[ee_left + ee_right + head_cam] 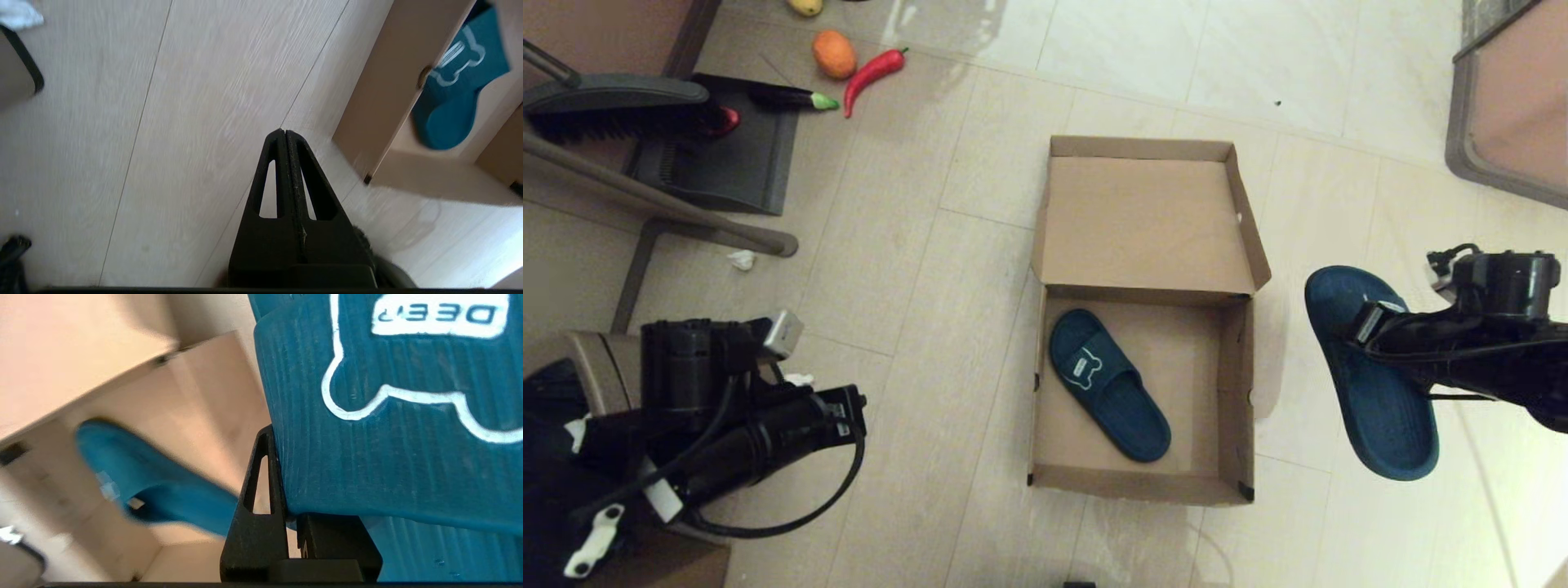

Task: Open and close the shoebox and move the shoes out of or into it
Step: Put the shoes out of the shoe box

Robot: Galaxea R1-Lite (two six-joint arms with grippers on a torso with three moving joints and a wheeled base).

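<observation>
- The right tool [1372, 327] is pinching the strap of one blue slipper [1372, 384] and holding it up in the air, off to the right of the shoebox [1045, 384].
- The right wrist view is showing this grip up close: one black finger [261, 490] is pressing against the strap edge, and the slipper [388, 428] is filling most of that view, with a white bone shape and a white patch with letters on it.
- The head view is showing the top side of this held slipper, but the tool is covering part of it, so the bone shape is showing just in the wrist view.
- The other slipper [1107, 384] is lying flat inside the shoebox, slanted, nearer the box's left wall. Its strap with the white bone shape is facing up.
- The right wrist view is also showing that slipper [151, 477] in the box [184, 396], but blurred.
- The shoebox is sitting on the pale tiled floor [915, 327] with its lid [1143, 220] folded open at the far side.
- The left tool [286, 134] is hanging over bare floor with its two fingers pressed together, holding nothing.
- The left wrist view is showing the box's near corner [376, 122] beside it, with the inside slipper [457, 90] peeking over the wall.
- Far off at the top left, a red chili [874, 73], an orange fruit [834, 54] and a dark dustpan [727, 155] are lying on the floor.
</observation>
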